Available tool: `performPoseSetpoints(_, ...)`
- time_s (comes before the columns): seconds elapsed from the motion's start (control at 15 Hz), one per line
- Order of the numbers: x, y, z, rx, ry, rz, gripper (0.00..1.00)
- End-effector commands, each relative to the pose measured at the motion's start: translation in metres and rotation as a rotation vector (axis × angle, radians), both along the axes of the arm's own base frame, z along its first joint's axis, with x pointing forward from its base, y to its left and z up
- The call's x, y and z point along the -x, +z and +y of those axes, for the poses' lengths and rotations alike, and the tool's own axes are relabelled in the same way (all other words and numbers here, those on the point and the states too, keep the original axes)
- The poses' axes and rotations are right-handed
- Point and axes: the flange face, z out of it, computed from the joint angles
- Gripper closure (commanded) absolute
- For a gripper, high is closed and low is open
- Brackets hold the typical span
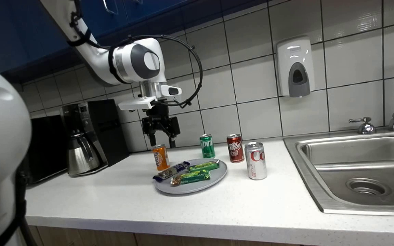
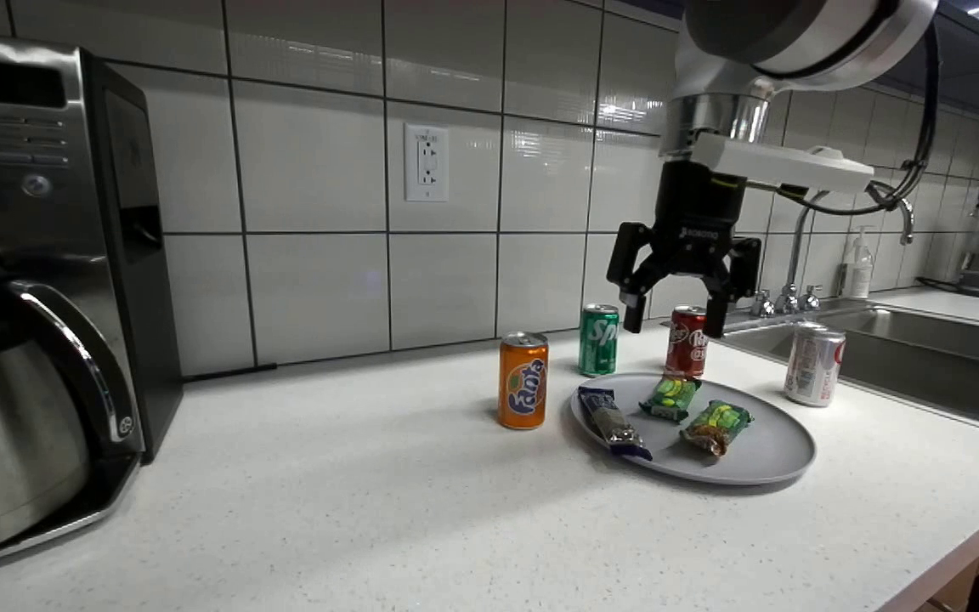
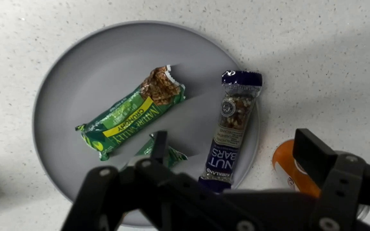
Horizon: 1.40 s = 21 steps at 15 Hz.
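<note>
In both exterior views my gripper [image 1: 162, 141] [image 2: 674, 317] hangs above the grey plate [image 2: 766, 463], pointing down. Its fingers stand wide apart with nothing between them. The plate carries a blue-ended nut bar [image 3: 226, 138] near its rim and two green granola bars. One green bar [image 3: 132, 120] has brown granola printed on its wrapper at an end. The second green bar [image 2: 670, 398] is partly hidden behind a finger in the wrist view. Just off the plate stands an orange Fanta can [image 2: 523, 382], part covered by the opposite finger [image 3: 313, 157] in the wrist view.
Around the plate stand a green Sprite can [image 1: 207, 146], a red Dr Pepper can [image 1: 235, 148] and a silver Coke can [image 1: 255, 160]. A coffee maker [image 1: 96, 133] and a steel sink [image 1: 306, 177] flank them. A tiled wall with a soap dispenser [image 1: 295, 66] rises behind.
</note>
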Motion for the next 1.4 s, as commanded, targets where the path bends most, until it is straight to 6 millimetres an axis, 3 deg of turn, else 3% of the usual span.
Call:
performPoseSetpoints(0.0, -0.029, -0.013, 0.010, 0.003, -0.034, 0.003, 0.00)
performPoseSetpoints(0.6, -0.067, -0.042, 0.028, 0.016, -0.053, -0.015, 0.00)
performPoseSetpoints(1.33, -0.074, -0.073, 0.029, 0.001, -0.152, -0.033, 0.00)
